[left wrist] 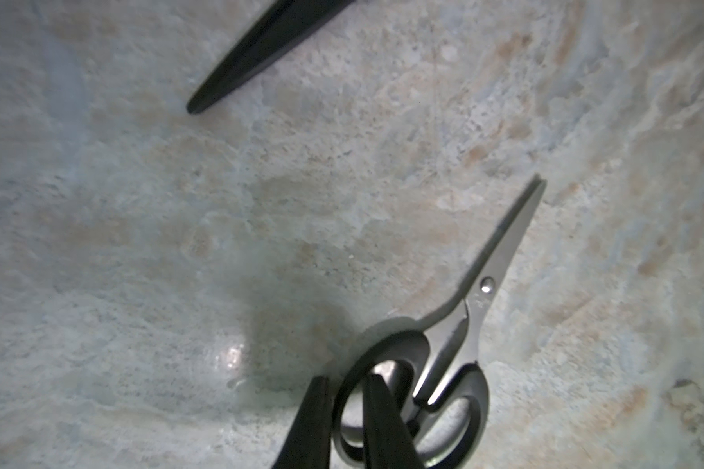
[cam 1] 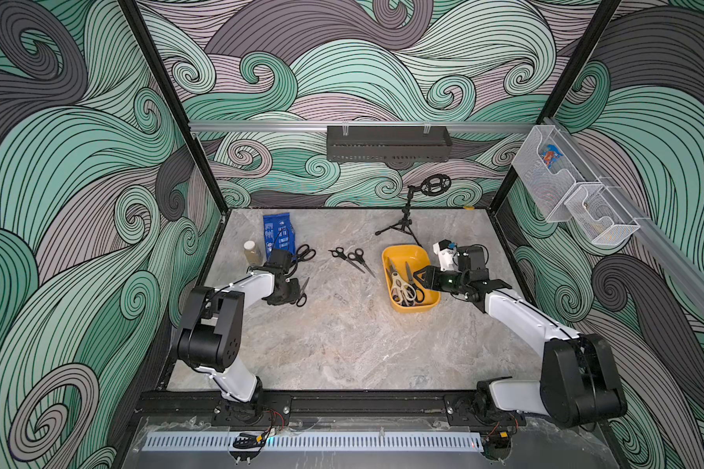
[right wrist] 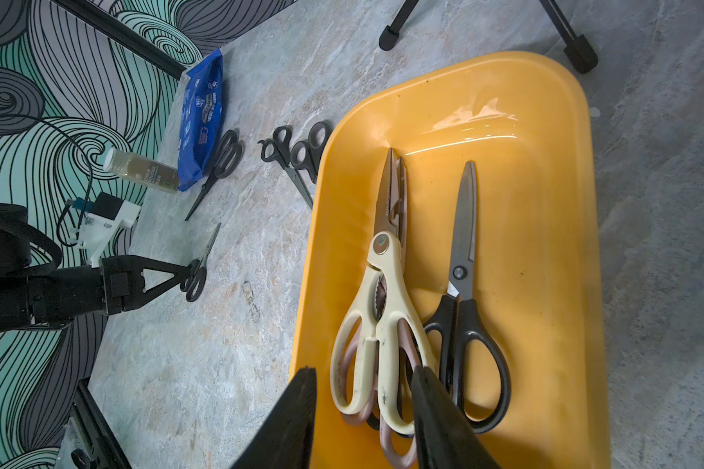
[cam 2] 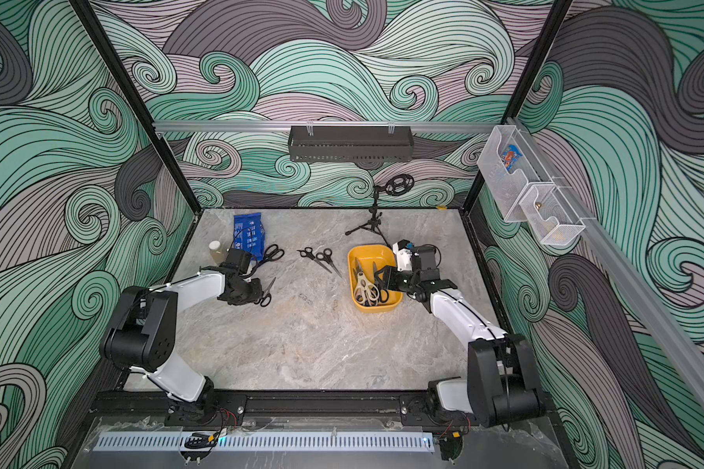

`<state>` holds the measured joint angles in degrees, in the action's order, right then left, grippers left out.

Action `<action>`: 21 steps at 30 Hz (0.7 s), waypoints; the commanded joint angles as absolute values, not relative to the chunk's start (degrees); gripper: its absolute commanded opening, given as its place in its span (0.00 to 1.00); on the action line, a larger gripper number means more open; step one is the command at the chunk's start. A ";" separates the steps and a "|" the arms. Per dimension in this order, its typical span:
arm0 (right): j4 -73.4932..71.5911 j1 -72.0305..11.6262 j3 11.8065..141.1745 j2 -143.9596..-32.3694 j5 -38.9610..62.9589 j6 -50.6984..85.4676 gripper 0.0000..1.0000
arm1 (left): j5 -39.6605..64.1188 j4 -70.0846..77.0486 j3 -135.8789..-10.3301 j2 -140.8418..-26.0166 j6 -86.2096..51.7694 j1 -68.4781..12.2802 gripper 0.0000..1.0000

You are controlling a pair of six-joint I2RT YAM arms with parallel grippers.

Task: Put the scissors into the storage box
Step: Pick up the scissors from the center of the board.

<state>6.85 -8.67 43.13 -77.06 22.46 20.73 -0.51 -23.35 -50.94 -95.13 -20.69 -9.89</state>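
Grey marbled counter (cam 1: 342, 349) under swirling green walls, and its middle lay largely bare. The left pincer (left wrist: 344, 422) sat on a small black-handled pair (left wrist: 484, 284) toward the counter's left side. Its jaws were narrow, one finger through a handle ring and one outside, astride the band. That looked a sensible hold, since flat blades offer little purchase. Whether it had truly bitten, I couldn't tell, and the pair lay flat.

At the storage box (cam 1: 407, 255), the right pincer (right wrist: 366, 418) hung moderately wide and empty. Below it lay the cream-handled scissors (right wrist: 383, 325), stacked on a pink-handled pair (right wrist: 409, 345) beside a black-handled pair (right wrist: 462, 284). Two black pairs (cam 1: 352, 264) lay farther back on the counter, another (cam 1: 301, 256) against the blue packet (cam 1: 277, 235).

My read was that the near counter gave a clear lane across and the box's far end was free. Its raised rim and the right arm crowded the drop.
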 commanded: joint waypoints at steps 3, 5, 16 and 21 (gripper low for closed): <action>7.22 -8.54 44.33 -78.09 22.06 19.69 0.43 | -4.93 -29.96 -51.64 -98.51 -19.44 -12.76 0.19; 7.20 -8.58 44.56 -78.52 22.04 19.68 0.43 | -5.79 -30.50 -51.66 -98.64 -19.42 -13.74 0.19; 7.11 -8.54 45.26 -79.48 22.05 19.95 0.43 | -7.55 -32.51 -52.34 -102.49 -20.19 -17.72 0.18; 7.16 -8.58 45.08 -79.56 21.77 19.87 0.43 | -7.82 -32.50 -52.48 -104.41 -20.04 -18.61 0.09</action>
<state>6.92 -8.67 44.03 -79.20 22.37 20.47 -10.31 -27.70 -55.42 -99.22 -20.10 -17.72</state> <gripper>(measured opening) 0.430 0.095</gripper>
